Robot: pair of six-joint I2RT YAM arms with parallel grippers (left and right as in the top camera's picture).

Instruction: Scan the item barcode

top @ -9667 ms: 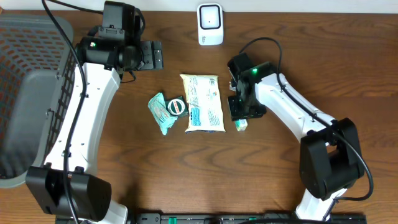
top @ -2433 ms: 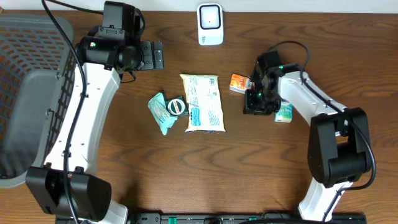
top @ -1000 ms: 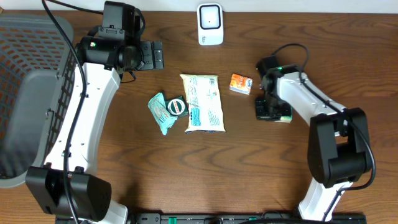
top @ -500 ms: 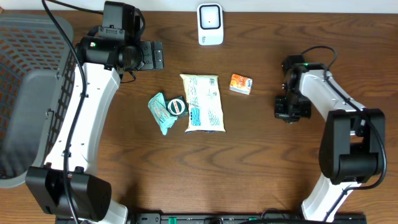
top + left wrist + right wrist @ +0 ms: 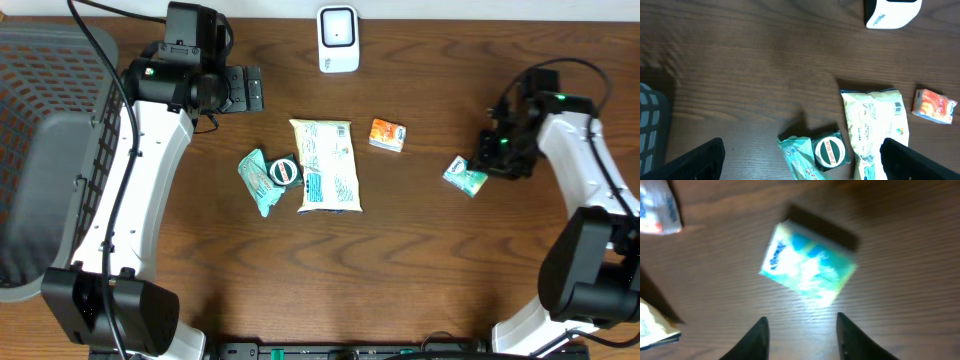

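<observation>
Right pincer, jaws apart, seemingly just off edge of teal packet

Overhead is sharp and evenly lit, with soft shadows on the desk. The right wrist view is motion-blurred, the box smeared and washed pale.

Bare wood between orange packet and teal box, cream pouch crowding the middle

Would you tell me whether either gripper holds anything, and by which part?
Nothing is held: the right gripper is open, clear of the teal packet; the left gripper is empty.
</observation>
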